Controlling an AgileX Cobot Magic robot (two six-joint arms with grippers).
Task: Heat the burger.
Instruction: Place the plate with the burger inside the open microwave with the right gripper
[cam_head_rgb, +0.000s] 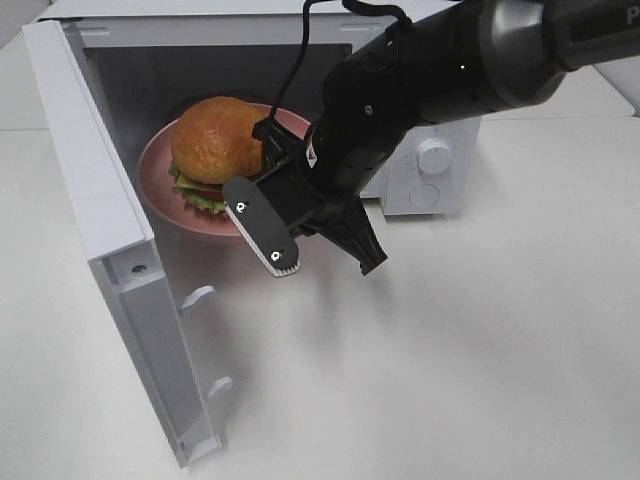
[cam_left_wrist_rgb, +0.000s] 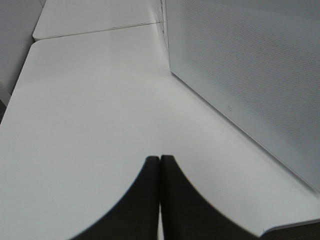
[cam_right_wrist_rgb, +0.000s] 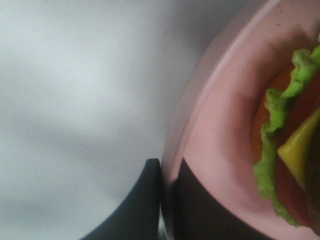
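Note:
The burger (cam_head_rgb: 215, 140) has a glossy golden-brown bun with lettuce and tomato. It sits on a pink plate (cam_head_rgb: 155, 170) at the mouth of the open white microwave (cam_head_rgb: 250, 70). My right gripper (cam_head_rgb: 258, 205) is at the plate's front right rim. In the right wrist view my right gripper (cam_right_wrist_rgb: 167, 170) has the plate's (cam_right_wrist_rgb: 215, 115) rim between its nearly shut fingers, with the burger's (cam_right_wrist_rgb: 295, 150) lettuce and cheese close by. My left gripper (cam_left_wrist_rgb: 160, 165) is shut and empty over the white table, beside the microwave's perforated wall (cam_left_wrist_rgb: 250, 65).
The microwave door (cam_head_rgb: 90, 180) stands swung wide open to the left, its latch hooks (cam_head_rgb: 200, 297) facing the table. The control knobs (cam_head_rgb: 433, 155) are to the right of the cavity, behind my right arm. White table (cam_head_rgb: 450, 380) spreads in front.

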